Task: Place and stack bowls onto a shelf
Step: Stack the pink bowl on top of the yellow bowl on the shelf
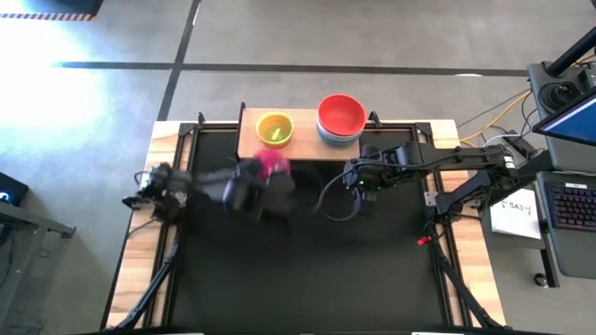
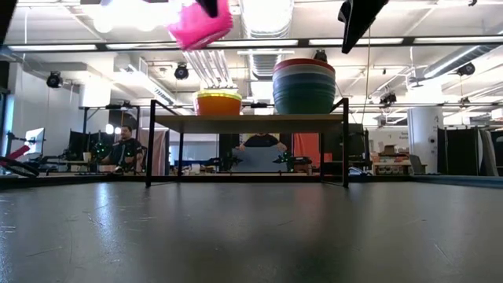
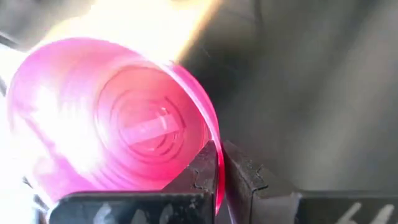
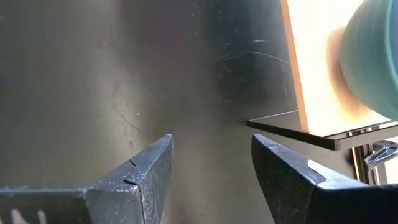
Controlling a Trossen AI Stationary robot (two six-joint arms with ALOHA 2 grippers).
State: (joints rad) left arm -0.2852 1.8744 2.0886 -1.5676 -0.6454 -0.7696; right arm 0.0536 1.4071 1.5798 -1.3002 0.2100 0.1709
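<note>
So, black mat (image 1: 307, 270) on the wood table (image 1: 163, 140), big open lab behind with a seated person (image 2: 124, 149).
Left gripper (image 3: 219, 180) pinches the magenta bowl's (image 1: 272, 166) rim, bowl tilted sideways, lifted near the shelf (image 1: 303, 144) at 12 o'clock; right gripper (image 4: 211, 168) half open, holding nothing.

The left arm reaches in from the table's left side toward the middle, its wrist raised well above the surface. The left gripper (image 1: 264, 175) has its fingers (image 3: 205, 171) clamped together on the thin rim of a magenta bowl (image 3: 112, 124). The right arm stretches in from the right side, and the right gripper (image 4: 211, 165) hangs over the table with its fingers apart, holding nothing
</note>
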